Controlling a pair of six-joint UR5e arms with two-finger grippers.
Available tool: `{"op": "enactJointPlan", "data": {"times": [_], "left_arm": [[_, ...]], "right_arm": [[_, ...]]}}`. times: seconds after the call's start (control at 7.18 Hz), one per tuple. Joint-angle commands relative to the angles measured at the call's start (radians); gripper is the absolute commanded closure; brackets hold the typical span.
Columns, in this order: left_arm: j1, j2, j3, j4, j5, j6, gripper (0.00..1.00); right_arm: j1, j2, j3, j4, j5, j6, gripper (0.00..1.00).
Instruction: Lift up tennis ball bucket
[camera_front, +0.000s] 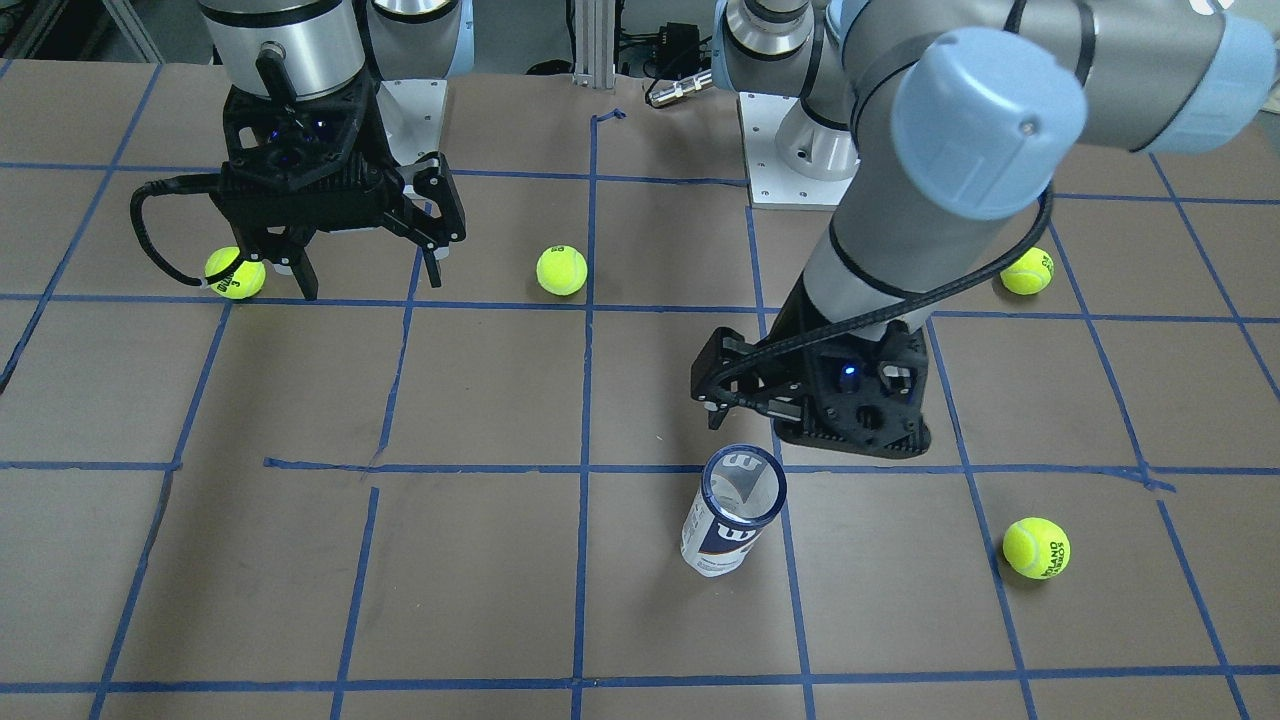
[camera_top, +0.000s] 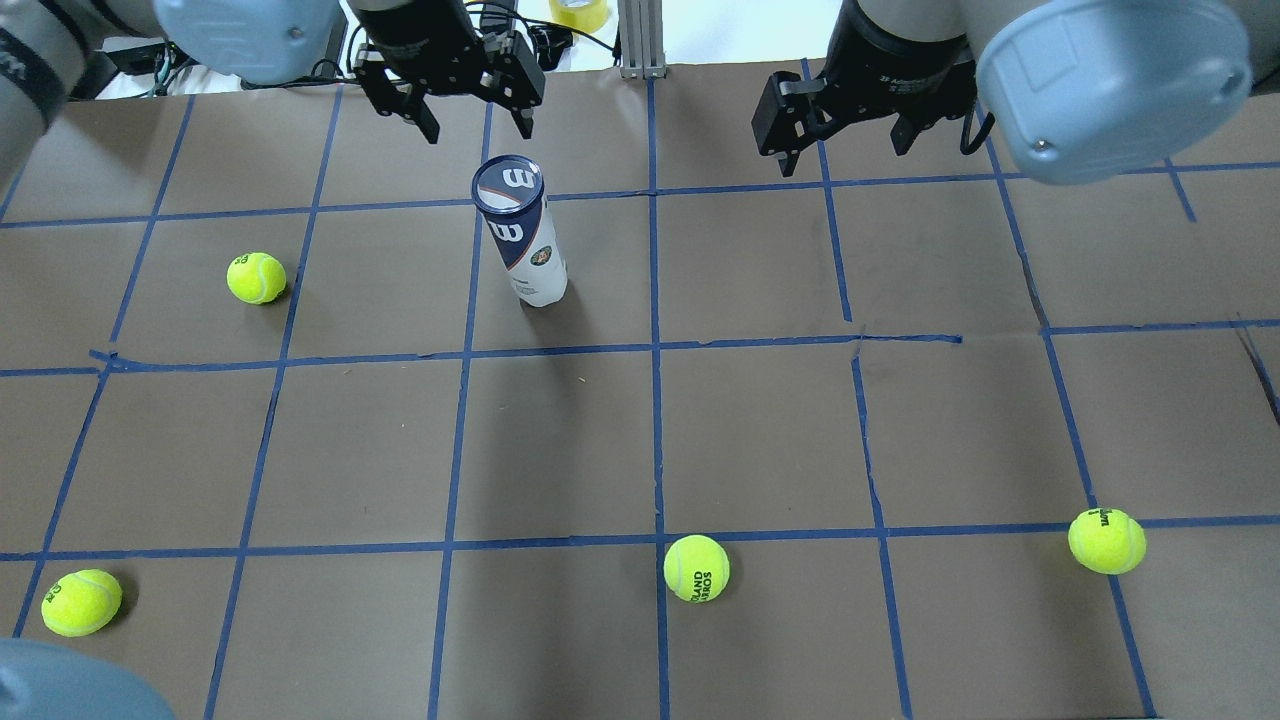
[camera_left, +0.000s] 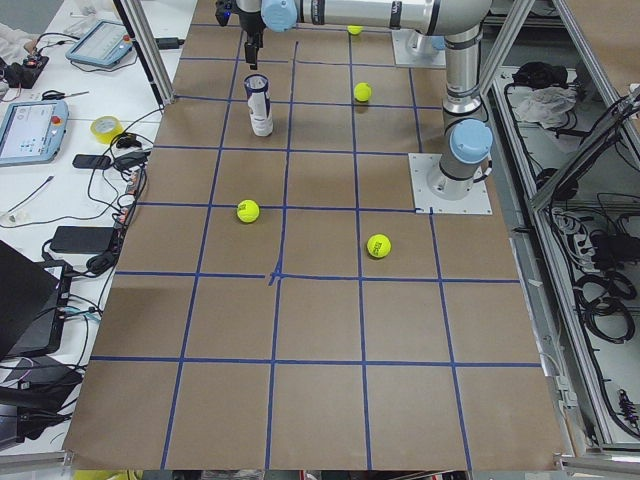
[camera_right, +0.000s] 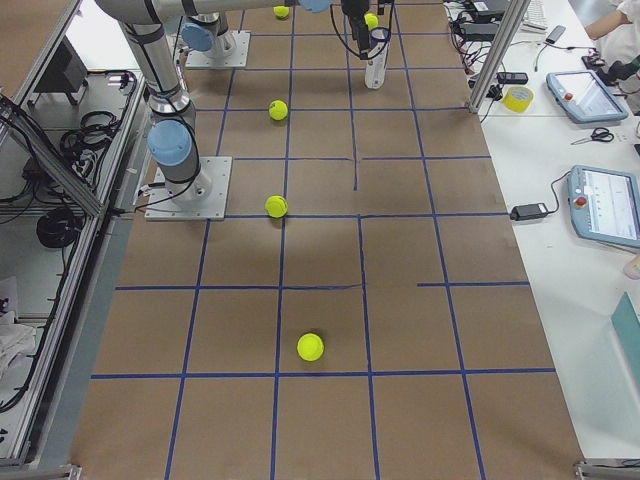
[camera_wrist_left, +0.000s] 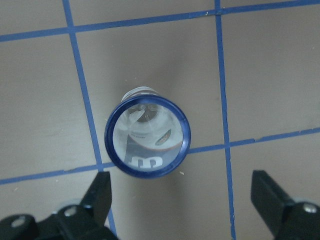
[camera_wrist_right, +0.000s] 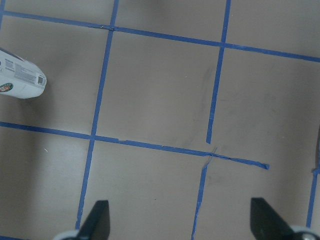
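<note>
tennis ball bucket stood upright, upper centre-left overhead, left gripper hung just above in frame, jaws gaped empty, right gripper upper right, likewise gaped

tennis ball bucket: clear, labelled in white and navy, rimmed in navy
tennis balls: coloured yellow-green, lettered in black
table: covered in brown, gridded with blue tape

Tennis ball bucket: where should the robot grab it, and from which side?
Probably the upper wall, just under the navy rim, coming straight down with the open left gripper. The bucket stands upright, slim and round, so fingers can straddle it from above.
</note>
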Motion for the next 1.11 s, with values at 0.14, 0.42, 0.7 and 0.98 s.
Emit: {"op": "enactJointPlan", "data": {"times": [0.14,0.42,0.7,0.98], "left_arm": [[0.144,0.158,-0.063,-0.126,0.07,0.128,0.0],[0.21,0.244,-0.175,-0.106,0.112,0.159,0.0],[0.209,0.298,-0.231,-0.101,0.108,0.166,0.0],[0.206,0.306,-0.251,-0.101,0.101,0.148,0.0]], "right_arm": [[0.0,0.0,0.0,-0.003,0.0,-0.002,0.0],[-0.005,0.0,0.0,-0.003,0.0,-0.002,0.0],[-0.014,0.0,0.0,0.003,0.0,-0.002,0.0],[-0.015,-0.001,0.0,0.003,0.0,-0.002,0.0]]}}
